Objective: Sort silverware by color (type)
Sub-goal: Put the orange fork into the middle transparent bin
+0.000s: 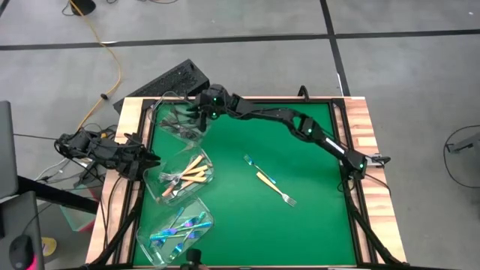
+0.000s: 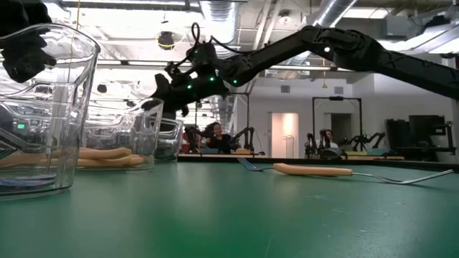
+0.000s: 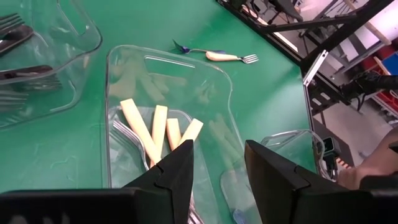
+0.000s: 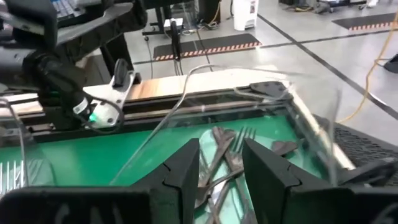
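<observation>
While the right arm is reaching across the green table (image 1: 300,225), its right gripper (image 1: 196,114) is hanging over the far tub (image 1: 180,120), the one holding the dark grey forks (image 4: 227,155). In the right wrist view its two fingers (image 4: 186,171) are standing apart with nothing between them, so the gripper is open and empty, and the grey forks are lying in a loose heap directly below and just ahead of the fingertips, inside the tub's clear wall.

The left gripper (image 1: 147,159) is waiting at the table's edge, just beside the middle tub (image 1: 180,176). Its fingers (image 3: 180,171) are also spread apart and holding nothing. Right in front of them, inside that tub, the cream-handled forks (image 3: 158,127) are lying side by side. The near tub (image 1: 176,229), next to the middle one, is holding the blue-purple forks (image 1: 180,229).

Out on the open cloth, well away from both grippers, one cream-handled fork (image 1: 276,189) and one blue-purple fork (image 1: 253,163) are lying together, their handles touching or crossing.
</observation>
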